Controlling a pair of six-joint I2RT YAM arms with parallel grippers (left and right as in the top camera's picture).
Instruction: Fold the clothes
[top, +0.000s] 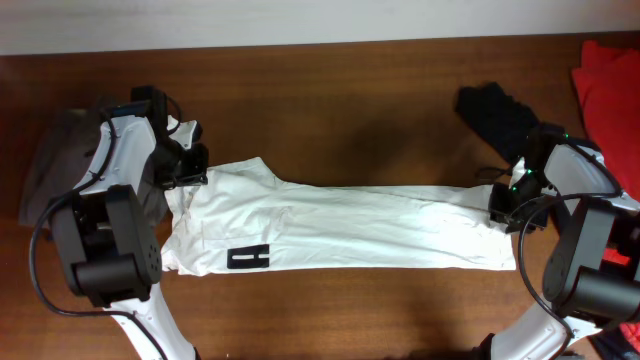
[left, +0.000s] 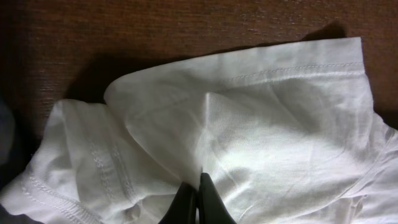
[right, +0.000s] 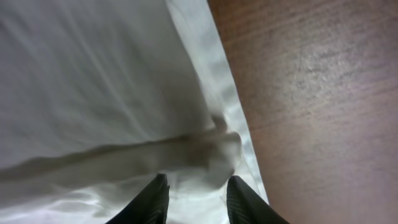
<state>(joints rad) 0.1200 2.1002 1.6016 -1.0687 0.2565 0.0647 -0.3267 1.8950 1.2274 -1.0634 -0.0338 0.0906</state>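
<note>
One soft white knit shirt (top: 340, 225) lies stretched oblong. The left gripper (left: 198, 190) pinches its nine-o'clock end, and the right gripper (right: 197, 182) is part open at the bunched three-o'clock hem.

White shirt (top: 340, 228): possibly "H" (top: 248, 259).

White shirt (top: 350, 225) is lying stretched long across the wooden table (top: 330, 110) as a narrow band, a black block mark (top: 248, 259) showing near its lower left. Left gripper (top: 188, 172) is sitting at the shirt's upper left corner, right gripper (top: 502, 208) at its right end. Black garment (top: 495, 110) is lying crumpled upper right, red cloth (top: 610, 90) at the right edge, grey cloth (top: 45, 175) far left.
</note>
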